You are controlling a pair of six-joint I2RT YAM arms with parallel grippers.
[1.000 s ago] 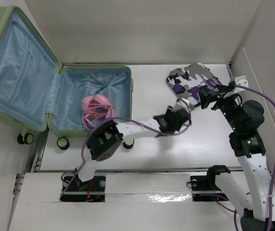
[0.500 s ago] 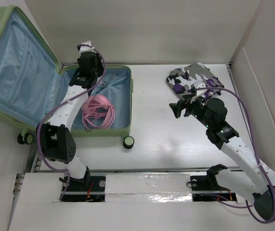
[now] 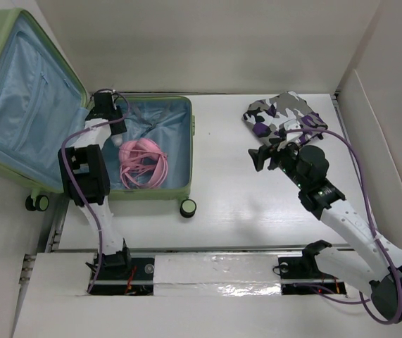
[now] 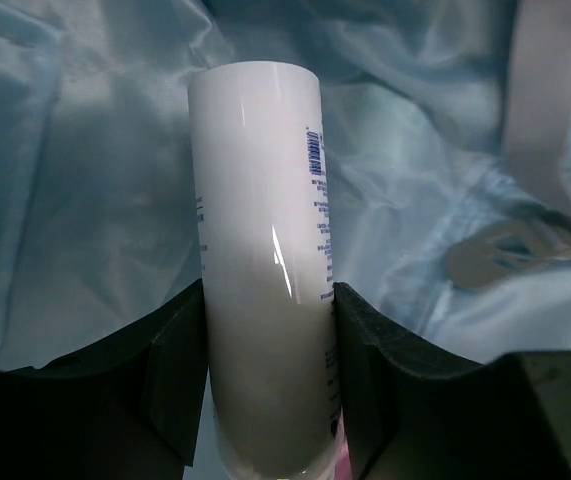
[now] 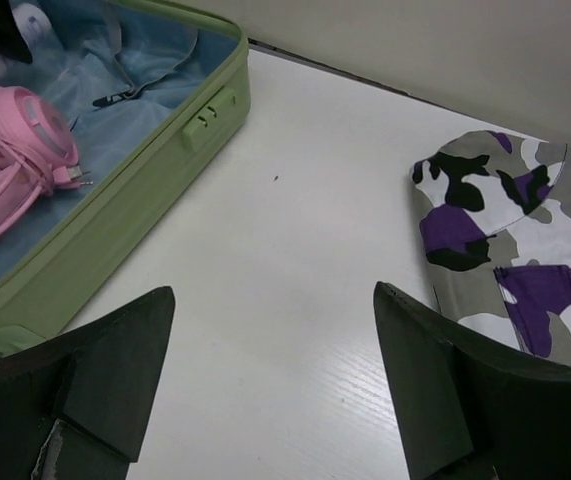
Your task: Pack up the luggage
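One white tube [image 4: 262, 200] clamped in left claw [image 4: 265, 335], seemingly inside luggage [image 3: 191, 144]; right claw [image 5: 273, 300] spread.

Left claw [image 4: 268, 300] clamped, arm outstretched; right claw [image 5: 273, 300] agape, raised.

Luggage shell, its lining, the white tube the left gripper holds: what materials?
Luggage shell: probably hard moulded plastic, matte green; walls hold a rigid shape. Lining: thin woven fabric, slight satin sheen; it creases and folds. White tube: likely glossy plastic; sharp highlight streak, print directly on it.
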